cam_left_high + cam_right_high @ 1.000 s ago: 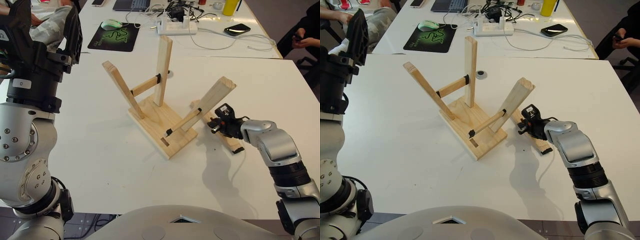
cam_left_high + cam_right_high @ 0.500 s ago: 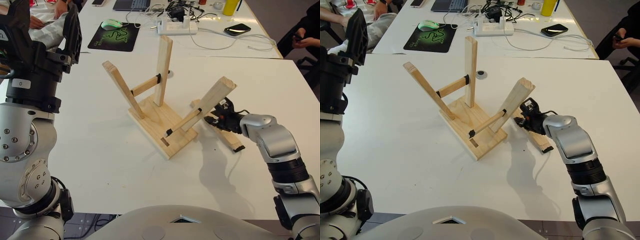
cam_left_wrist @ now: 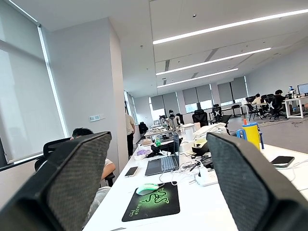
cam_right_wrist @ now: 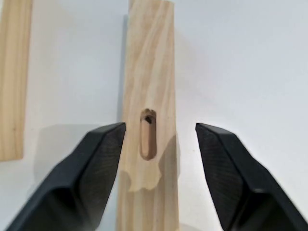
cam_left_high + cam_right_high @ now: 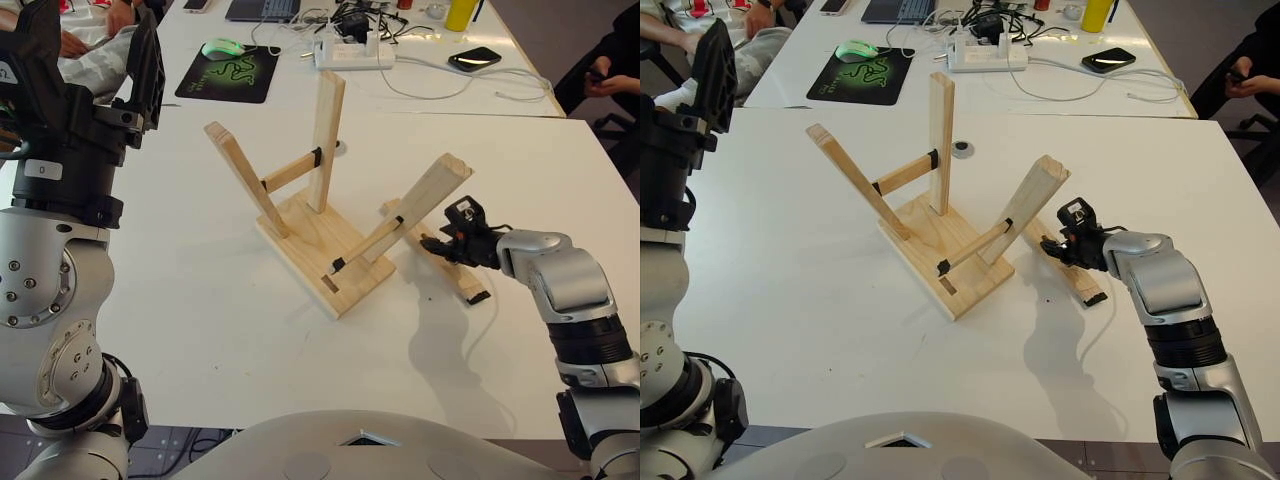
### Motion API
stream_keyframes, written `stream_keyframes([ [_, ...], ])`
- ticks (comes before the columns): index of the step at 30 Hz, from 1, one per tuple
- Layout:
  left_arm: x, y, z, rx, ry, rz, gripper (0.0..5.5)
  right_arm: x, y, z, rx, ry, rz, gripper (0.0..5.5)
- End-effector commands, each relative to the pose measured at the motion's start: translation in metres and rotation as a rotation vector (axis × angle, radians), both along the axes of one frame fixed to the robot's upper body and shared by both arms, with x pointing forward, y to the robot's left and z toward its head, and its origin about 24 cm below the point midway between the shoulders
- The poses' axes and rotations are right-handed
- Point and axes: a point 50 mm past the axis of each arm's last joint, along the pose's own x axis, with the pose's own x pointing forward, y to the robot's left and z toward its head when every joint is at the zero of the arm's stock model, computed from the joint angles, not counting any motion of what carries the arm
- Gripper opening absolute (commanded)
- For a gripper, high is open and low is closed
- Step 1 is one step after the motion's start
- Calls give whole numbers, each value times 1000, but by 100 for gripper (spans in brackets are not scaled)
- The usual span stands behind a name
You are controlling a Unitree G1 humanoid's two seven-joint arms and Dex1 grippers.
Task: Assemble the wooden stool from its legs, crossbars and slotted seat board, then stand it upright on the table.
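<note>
The partly built stool (image 5: 335, 215) stood upside down at the centre of the frame. Its seat board (image 5: 330, 262) lay flat on the bench (image 5: 200, 310). Three legs rose from the board: one upright (image 5: 326, 140), one tilted toward the upper left (image 5: 245, 178), one leaning to the right (image 5: 428, 203). One crossbar (image 5: 290, 172) (image 5: 368, 243) joined two of them; another was fixed only to the right leg.

A loose leg (image 5: 1080, 282) lay flat on the bench just right of the seat board. The right jaws hung over it, spread wider than the leg. In the right wrist view the slotted part (image 4: 148, 134) of the leg lay between the two fingers (image 4: 96, 168). Contact with the wood could not be confirmed.

The left jaws were raised at the upper left of the frame, spread wide and holding nothing.
</note>
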Motion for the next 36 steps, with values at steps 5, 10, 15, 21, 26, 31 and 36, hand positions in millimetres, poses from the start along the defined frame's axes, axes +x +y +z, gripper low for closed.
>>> stream_keyframes([
  [5, -3, 2, -1, 6, 2, 17, 367, 7, 7, 4, 77, 18, 29, 367],
  [10, -6, 3, -3, 1, -2, 41, 367, 6, 16, -4, 95, 96, 153, 367],
  [15, -8, 6, -5, 3, -3, 55, 367, 6, 14, -21, 5, 126, 199, 367],
  [21, -10, 10, -8, 5, 10, 59, 367, 4, 17, -40, -20, 162, 222, 348],
  [26, -11, 12, -8, 7, 24, 54, 367, 5, 21, -44, -8, 162, 230, 275],
  [31, -7, 11, -6, 9, 26, 38, 367, 9, 24, -35, 23, 114, 216, 197],
  [36, 4, 7, -2, 6, 30, -10, 367, 18, 25, -10, 75, 24, 171, 130],
])
